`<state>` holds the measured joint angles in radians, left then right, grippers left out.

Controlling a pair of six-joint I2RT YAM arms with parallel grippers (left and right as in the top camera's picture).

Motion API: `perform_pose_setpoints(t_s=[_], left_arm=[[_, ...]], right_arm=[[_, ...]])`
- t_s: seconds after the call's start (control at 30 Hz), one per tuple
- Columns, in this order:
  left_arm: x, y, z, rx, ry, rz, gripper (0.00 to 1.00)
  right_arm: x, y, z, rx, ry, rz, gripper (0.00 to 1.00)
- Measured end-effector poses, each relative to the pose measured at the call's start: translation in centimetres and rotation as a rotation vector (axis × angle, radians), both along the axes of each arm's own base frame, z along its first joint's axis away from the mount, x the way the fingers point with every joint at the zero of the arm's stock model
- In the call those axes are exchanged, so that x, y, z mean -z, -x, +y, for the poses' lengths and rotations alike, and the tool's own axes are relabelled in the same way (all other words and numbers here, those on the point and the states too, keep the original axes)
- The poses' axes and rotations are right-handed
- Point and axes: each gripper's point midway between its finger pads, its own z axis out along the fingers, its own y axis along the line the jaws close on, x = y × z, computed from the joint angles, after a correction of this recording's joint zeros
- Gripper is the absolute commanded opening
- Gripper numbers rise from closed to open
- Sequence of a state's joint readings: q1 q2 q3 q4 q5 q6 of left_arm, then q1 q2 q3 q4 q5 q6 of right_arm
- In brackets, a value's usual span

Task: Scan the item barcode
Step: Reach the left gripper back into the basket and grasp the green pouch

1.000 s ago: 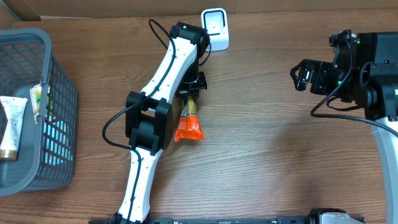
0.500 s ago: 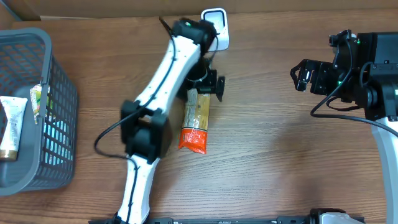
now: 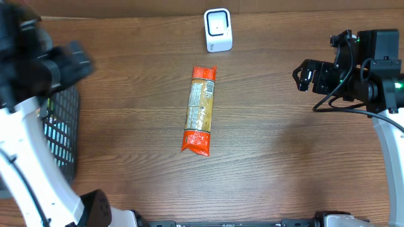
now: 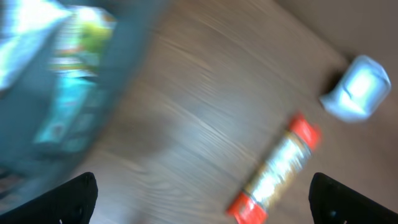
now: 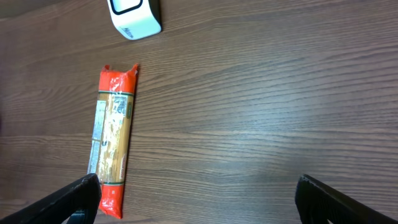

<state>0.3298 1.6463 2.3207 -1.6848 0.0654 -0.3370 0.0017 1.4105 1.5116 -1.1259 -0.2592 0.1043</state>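
Let go a moment ago: pasta packet (image 3: 200, 110) now lying flat and alone on the tabletop (image 3: 271, 157), lengthwise toward the scanner (image 3: 218, 29), near it but not touching; no longer under the left arm. Left hand (image 4: 205, 198) swung off toward the basket (image 3: 63, 129), fingers wide apart, carrying nothing; wrist view smeared by motion. Probably the end of this item's turn at the scanner, or a set-down before a fresh grasp; impossible to tell whether the barcode faced the window. Right hand (image 3: 305, 75) parked at the far right, spread open and empty, well apart from the packet. Nothing between packet and scanner; basket contents too blurred to name.
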Motion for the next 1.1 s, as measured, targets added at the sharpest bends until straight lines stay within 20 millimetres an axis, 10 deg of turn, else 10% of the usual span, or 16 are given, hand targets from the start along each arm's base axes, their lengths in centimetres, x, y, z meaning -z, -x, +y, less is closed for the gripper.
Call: perform_pose_setpoints(t_s=[0.2,0.43,1.1], left_arm=[[0.5,5.6,11.6,-0.396,-0.008,0.017,1.00],[4.2,5.1,19.4,-0.480,-0.021,0.071,0.94],[18.8,-2.7,25.2,-0.337,-0.003,0.310,0.81]], right_arm=[[0.1,0.0,0.0,0.000,0.000,0.002,1.00],[0.1,0.0,0.0,0.000,0.000,0.002,1.00],[-0.1,-0.2,0.0,0.001,0.000,-0.007,1.00]])
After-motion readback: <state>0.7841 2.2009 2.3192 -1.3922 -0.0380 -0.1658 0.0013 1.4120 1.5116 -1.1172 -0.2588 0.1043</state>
